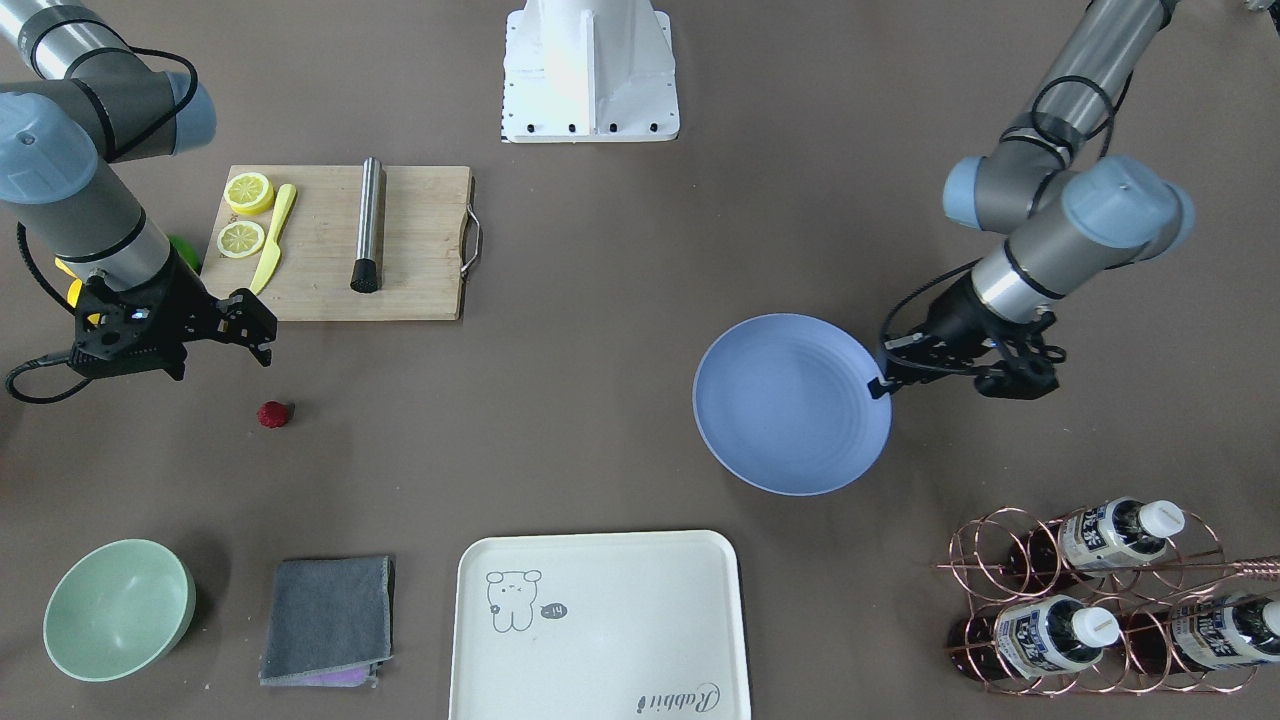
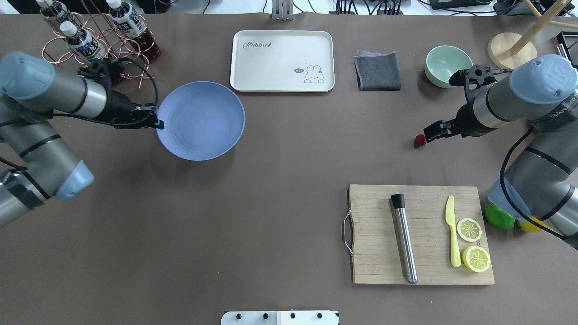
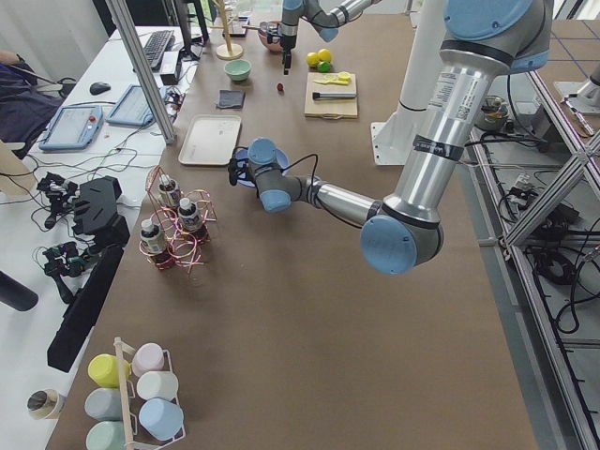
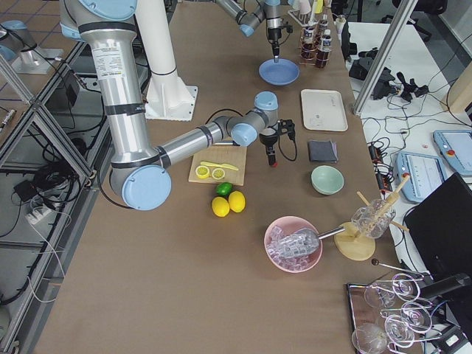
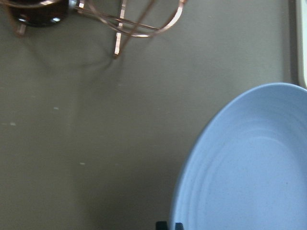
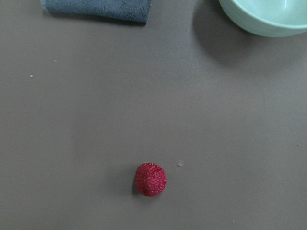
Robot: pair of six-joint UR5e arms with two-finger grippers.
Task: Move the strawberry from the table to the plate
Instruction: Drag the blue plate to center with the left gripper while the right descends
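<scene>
right gripper [image 1: 262, 332] hovers low over the table [image 1: 600, 420], jaws spread apart, holding nothing. its wrist cam shows none of its own tips, just the strawberry [image 6: 150, 179] low-centre. strawberry lies loose on the table, near the tips on their operator side: not between the jaws, not touched. overhead puts the tips almost over it, but the front cam shows a gap

working outward: board [image 1: 400, 250] just robot-side of the gripper, carrying two lemon halves [image 1: 248, 192], a yellow knife [image 1: 272, 240] and a steel rod [image 1: 369, 225] with a black end, none touching the strawberry. lime [image 2: 499, 217] and a lemon [image 2: 530, 225] sit off the board's end, partly behind the right arm [image 2: 519, 97]. operator side: grey cloth [image 1: 328, 620] and green bowl [image 1: 115, 622], both well apart from the strawberry

plate [image 1: 790, 405] is over on the robot's left half, held up off the table by the left gripper, well apart from the strawberry. straight line between them runs over table, with the board robot-side of it and the tray [image 1: 600, 545] operator-side

left gripper [image 1: 878, 386] is at the plate's rim, on the side away from the strawberry, tips close together. left wrist cam has them right at the rim edge, pinching it. bottle rack [image 1: 1090, 600] sits beyond, near the table corner, apart from the plate
</scene>
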